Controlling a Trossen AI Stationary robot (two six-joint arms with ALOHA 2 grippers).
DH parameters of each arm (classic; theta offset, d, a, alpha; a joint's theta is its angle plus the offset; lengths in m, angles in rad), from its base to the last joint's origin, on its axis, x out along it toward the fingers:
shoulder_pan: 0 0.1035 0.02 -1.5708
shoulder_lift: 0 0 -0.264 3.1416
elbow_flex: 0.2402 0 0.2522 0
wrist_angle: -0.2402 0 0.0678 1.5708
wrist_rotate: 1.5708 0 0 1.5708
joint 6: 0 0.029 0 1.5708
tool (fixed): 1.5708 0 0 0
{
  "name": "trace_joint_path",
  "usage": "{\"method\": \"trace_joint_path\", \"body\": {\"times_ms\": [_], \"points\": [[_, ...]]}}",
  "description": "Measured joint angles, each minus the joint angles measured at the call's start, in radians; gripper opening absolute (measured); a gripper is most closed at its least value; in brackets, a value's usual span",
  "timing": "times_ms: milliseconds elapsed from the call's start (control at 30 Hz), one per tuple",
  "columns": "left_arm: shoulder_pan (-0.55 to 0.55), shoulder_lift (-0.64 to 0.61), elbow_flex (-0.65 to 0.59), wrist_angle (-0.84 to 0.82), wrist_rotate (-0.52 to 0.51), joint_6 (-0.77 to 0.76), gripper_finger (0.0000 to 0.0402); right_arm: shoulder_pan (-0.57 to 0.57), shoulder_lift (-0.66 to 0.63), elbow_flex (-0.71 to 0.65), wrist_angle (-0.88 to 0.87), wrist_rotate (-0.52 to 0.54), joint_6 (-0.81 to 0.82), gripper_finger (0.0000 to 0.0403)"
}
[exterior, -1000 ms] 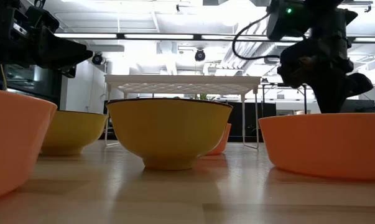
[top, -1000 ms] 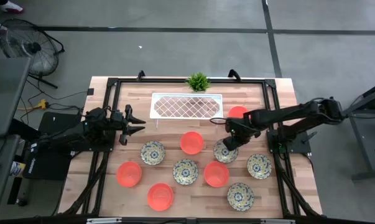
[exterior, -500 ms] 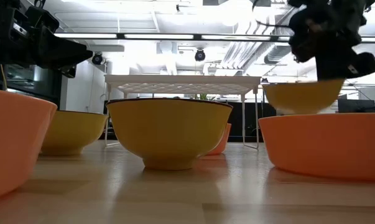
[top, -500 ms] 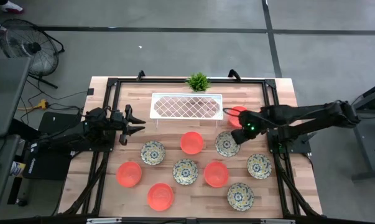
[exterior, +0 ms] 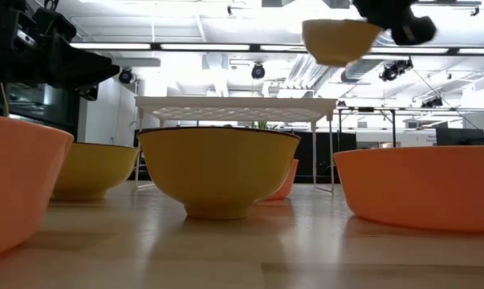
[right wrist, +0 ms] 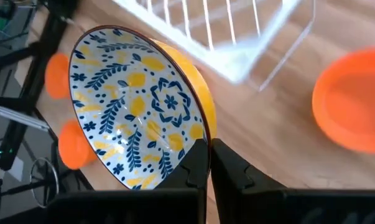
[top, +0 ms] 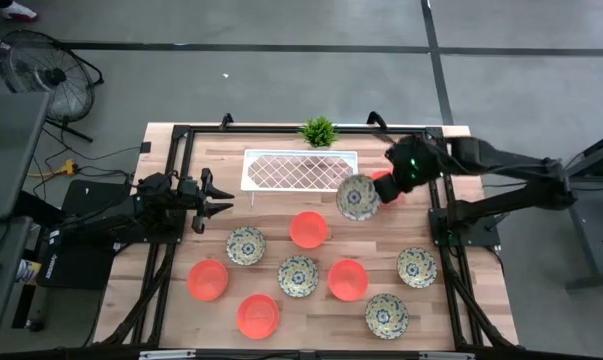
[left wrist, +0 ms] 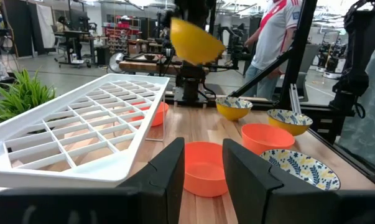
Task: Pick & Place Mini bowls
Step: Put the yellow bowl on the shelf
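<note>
My right gripper (top: 375,193) is shut on a cream mini bowl with a blue-and-yellow floral pattern (top: 357,197). It holds the bowl high in the air by the right end of the white lattice tray (top: 299,168). The bowl shows at the top of the low view (exterior: 338,40) and in the left wrist view (left wrist: 193,40). My left gripper (top: 216,198) is open and empty at the table's left side. Several other mini bowls, orange ones (top: 308,229) and floral ones (top: 245,244), rest on their bases on the table. My right gripper (right wrist: 209,155) pinches the floral bowl's rim (right wrist: 201,134) on the side toward the table's right. One finger is inside on the patterned face and one is outside on the yellow wall. The bowl is lifted clear of the table and juts out beyond the fingertips.
An orange bowl (top: 386,183) sits under my right arm, right of the tray. A small green plant (top: 319,131) stands at the far edge behind the tray. A black frame (top: 436,180) runs around the table. A person (left wrist: 277,37) stands beyond the table's right side.
My right gripper, shut on the floral bowl, has lifted it off the table from among the other bowls. It has carried the bowl up and toward the far edge, to beside the tray's right end. In the low view the bowl has risen above the tray top.
</note>
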Motion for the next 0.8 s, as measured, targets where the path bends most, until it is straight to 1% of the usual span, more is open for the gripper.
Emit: {"method": "trace_joint_path", "body": {"times_ms": [167,367,533,633,800], "points": [[0.000,0.000,0.000,0.000,-0.003,0.000,0.0106,-0.108,0.106,0.137,-0.036,-0.052,-0.126,0.0000],[0.000,0.000,0.000,0.000,-0.003,0.000,0.0106,-0.239,0.233,0.260,-0.041,-0.160,-0.259,0.0000],[0.000,0.000,0.000,0.000,-0.003,0.000,0.0106,-0.327,0.333,0.295,-0.099,-0.218,-0.329,0.0000],[0.000,0.000,0.000,0.000,-0.003,0.000,0.0106,-0.359,0.381,0.298,-0.091,-0.267,-0.364,0.0000],[0.000,0.000,0.000,0.000,-0.003,0.000,0.0106,-0.389,0.432,0.298,-0.071,-0.322,-0.376,0.0000]]}}
